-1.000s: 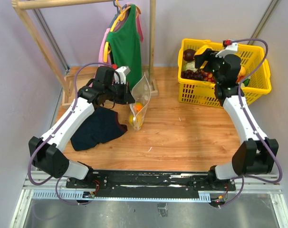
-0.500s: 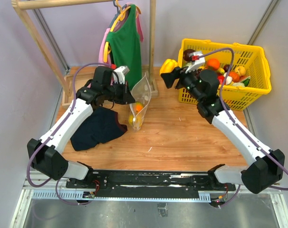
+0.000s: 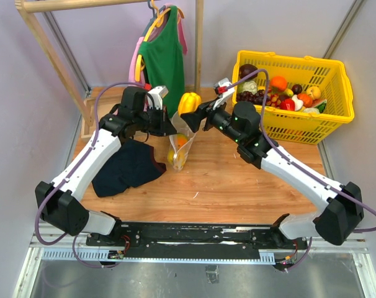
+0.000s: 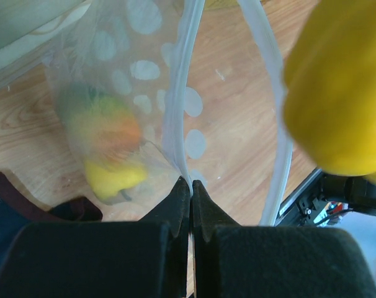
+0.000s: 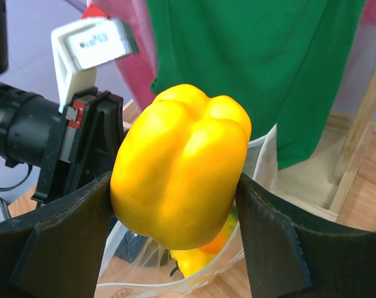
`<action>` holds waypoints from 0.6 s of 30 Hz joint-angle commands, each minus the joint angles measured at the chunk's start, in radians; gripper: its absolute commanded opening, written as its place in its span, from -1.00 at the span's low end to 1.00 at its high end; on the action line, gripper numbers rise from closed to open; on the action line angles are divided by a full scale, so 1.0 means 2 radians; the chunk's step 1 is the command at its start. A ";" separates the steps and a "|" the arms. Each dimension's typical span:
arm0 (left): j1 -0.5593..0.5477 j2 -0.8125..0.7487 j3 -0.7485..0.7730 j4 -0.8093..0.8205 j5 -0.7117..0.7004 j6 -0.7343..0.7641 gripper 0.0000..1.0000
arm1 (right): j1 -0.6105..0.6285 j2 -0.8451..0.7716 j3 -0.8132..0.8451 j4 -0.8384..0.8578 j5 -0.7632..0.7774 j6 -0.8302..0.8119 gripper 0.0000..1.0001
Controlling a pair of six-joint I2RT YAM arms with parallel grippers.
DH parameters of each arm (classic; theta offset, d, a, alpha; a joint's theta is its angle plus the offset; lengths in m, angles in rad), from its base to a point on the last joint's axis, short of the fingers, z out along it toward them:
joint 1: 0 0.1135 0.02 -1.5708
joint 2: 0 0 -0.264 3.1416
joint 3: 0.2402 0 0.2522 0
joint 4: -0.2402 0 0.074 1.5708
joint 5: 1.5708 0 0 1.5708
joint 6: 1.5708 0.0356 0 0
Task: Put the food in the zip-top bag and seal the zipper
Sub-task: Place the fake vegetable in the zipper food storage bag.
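Observation:
The zip-top bag (image 3: 183, 133) stands upright on the table with its mouth open, clear with white dots. My left gripper (image 3: 170, 128) is shut on the bag's near rim, as the left wrist view shows (image 4: 190, 184). The zipper strip (image 4: 180, 81) runs up from the jaws, and its other side (image 4: 273, 93) bows away. An orange-green fruit (image 4: 104, 121) and a yellow piece (image 4: 113, 177) lie inside the bag. My right gripper (image 5: 174, 181) is shut on a yellow bell pepper (image 5: 182, 161) and holds it just above the bag's mouth (image 3: 188, 102).
A yellow basket (image 3: 337, 119) with several toy fruits and vegetables stands at the back right. A dark navy cloth (image 3: 126, 169) lies left of the bag. A wooden clothes rack with a green shirt (image 3: 164, 59) stands right behind the bag.
My right arm has swung left from the basket, carrying the yellow pepper to above the bag's mouth. My left gripper has kept hold of the bag's rim.

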 commanded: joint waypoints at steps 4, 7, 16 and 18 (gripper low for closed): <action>0.007 -0.015 -0.004 0.017 0.017 -0.003 -0.99 | 0.013 0.032 -0.001 0.006 0.005 -0.016 -0.25; 0.008 -0.015 -0.004 0.018 0.020 -0.004 -0.99 | 0.013 0.044 0.000 -0.010 0.014 -0.022 -0.20; 0.011 -0.015 -0.006 0.020 0.027 -0.005 -0.99 | 0.013 0.075 0.026 -0.064 0.018 -0.036 0.09; 0.011 -0.015 -0.006 0.020 0.028 -0.005 -0.99 | 0.013 0.074 0.023 -0.064 0.023 -0.038 0.19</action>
